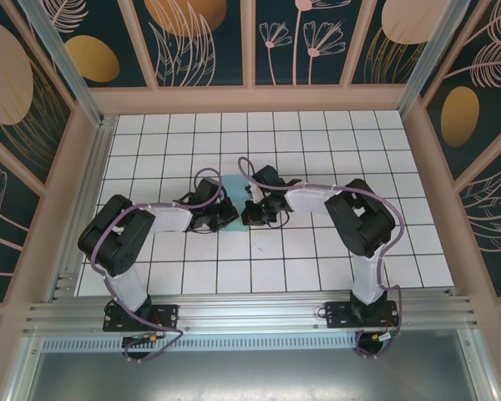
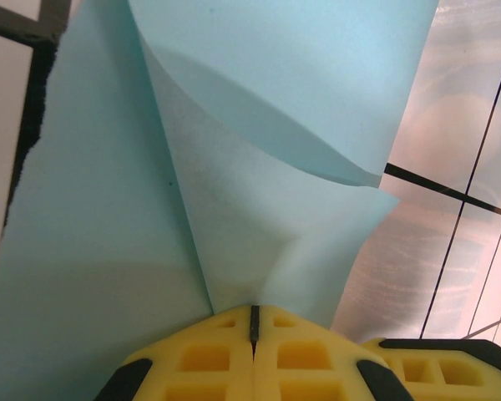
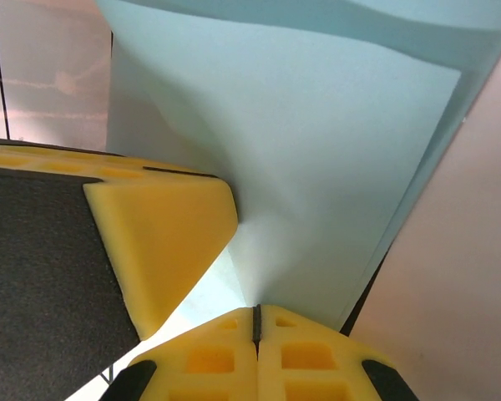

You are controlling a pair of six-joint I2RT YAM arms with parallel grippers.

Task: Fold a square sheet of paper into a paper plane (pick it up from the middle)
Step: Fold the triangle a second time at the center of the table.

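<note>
Top cam first: both arms reach in to the middle of the white-tiled bench [image 1: 317, 251]. The left end effector [image 1: 230, 210] and right end effector [image 1: 249, 209] sit nose to nose there, just beside each other. A bit of the light turquoise square sheet of paper [image 1: 234, 190] peeks out between them, on the 12 o'clock side of the tips. From up here I can't tell how the fingers stand. Left wrist cam: the left end effector [image 2: 253, 322] is at 6 o'clock with its yellow foam fingers [image 2: 209, 359] pressed tight together. The square sheet of paper [image 2: 100, 251] is pinched in the seam and fans upward in soft curls, one flap bowing over toward 1 o'clock. The right end effector [image 2: 434, 368] pokes in at 5 o'clock, right next door. Right wrist cam, pretty much the mirror: the right end effector [image 3: 256, 322] is clamped fully together at 6 o'clock on the square sheet of paper [image 3: 317, 167], which rises toward 12. The left end effector [image 3: 159, 234] comes in from 9 o'clock, its yellow pad touching the paper.
</note>
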